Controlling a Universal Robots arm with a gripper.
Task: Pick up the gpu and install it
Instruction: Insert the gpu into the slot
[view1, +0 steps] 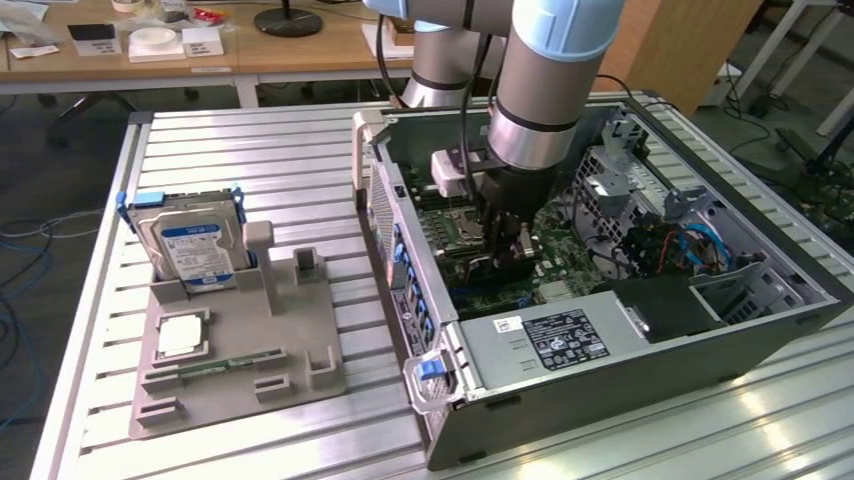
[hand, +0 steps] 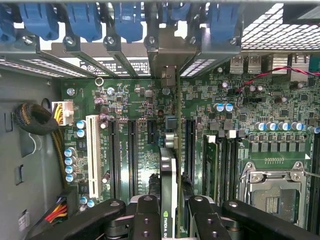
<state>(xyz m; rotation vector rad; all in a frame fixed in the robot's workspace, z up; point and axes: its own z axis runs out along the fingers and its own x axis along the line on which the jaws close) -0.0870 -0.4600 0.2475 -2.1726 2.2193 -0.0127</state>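
Inside the open computer case (view1: 787, 300), my claw (hand: 169, 207) clamped on the gpu (hand: 168, 170), edge-on above the motherboard (hand: 135, 100) slots.

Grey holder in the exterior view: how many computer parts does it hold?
3: a hard drive standing at its back, a square chip lying flat mid-way, a memory stick nearer the front. None seems hidden.

Exterior view: looks down at an angle from high and well back, over my slatted aluminium table (view1: 267, 170) and the open grey metal computer case (view1: 747, 330).
Wrist view: rides on my wrist, facing straight down past my black pincer (hand: 169, 212), close above the green motherboard (hand: 135, 145).
Shared: the case's inside, meaning the motherboard (view1: 461, 215) beneath my pincer (view1: 507, 255).
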